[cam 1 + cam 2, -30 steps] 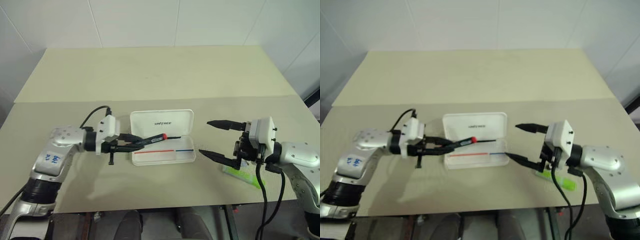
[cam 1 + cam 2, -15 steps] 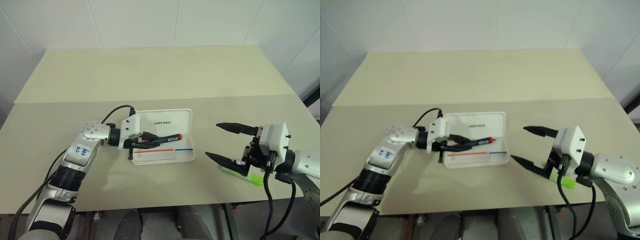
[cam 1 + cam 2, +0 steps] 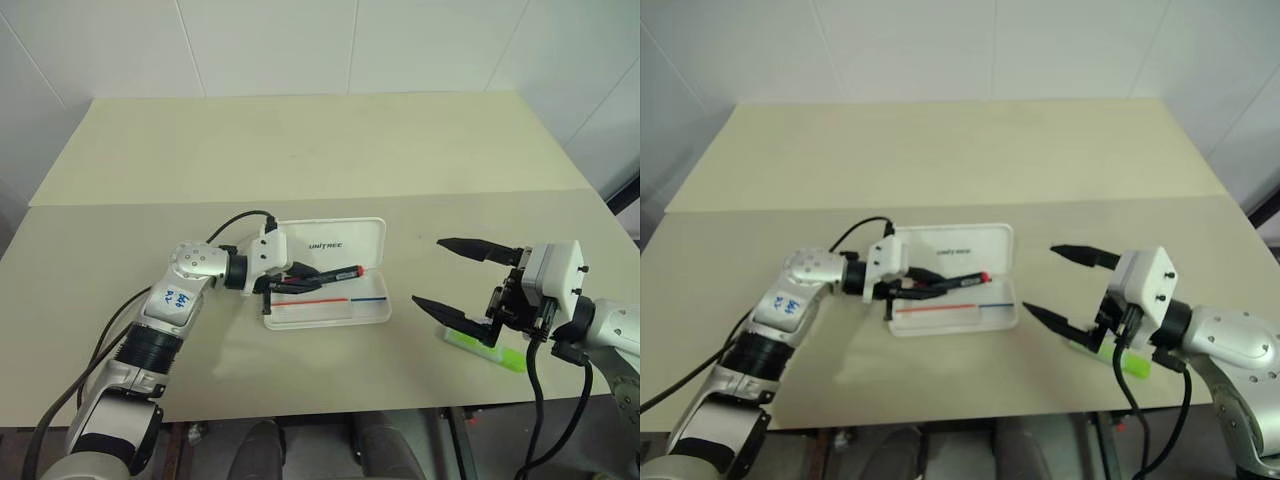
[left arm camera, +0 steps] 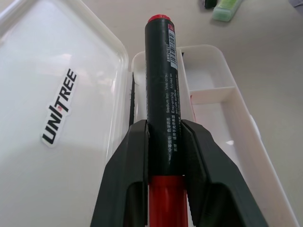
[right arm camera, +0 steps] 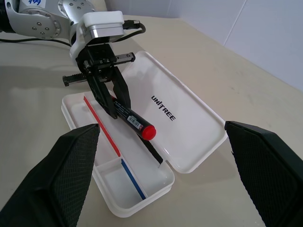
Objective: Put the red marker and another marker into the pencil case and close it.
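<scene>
Hovering over the open white hard-plastic hinged pencil case [image 3: 325,272], the left pincer [image 3: 283,280] was clamped on the black-barrelled red marker [image 3: 330,274], lined up lengthwise with the tray so it could drop straight in. Off to the right, the right pincer [image 3: 456,275] stood wide apart above the flat lime-green highlighter [image 3: 488,354] on the table [image 3: 300,150], seemingly ready for the next pick.

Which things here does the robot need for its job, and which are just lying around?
Needed:
- black-barrelled red marker
- flat lime-green highlighter
- white hard-plastic pencil case, open

Just there:
- beige table
- thin red-and-blue line inside the case
</scene>
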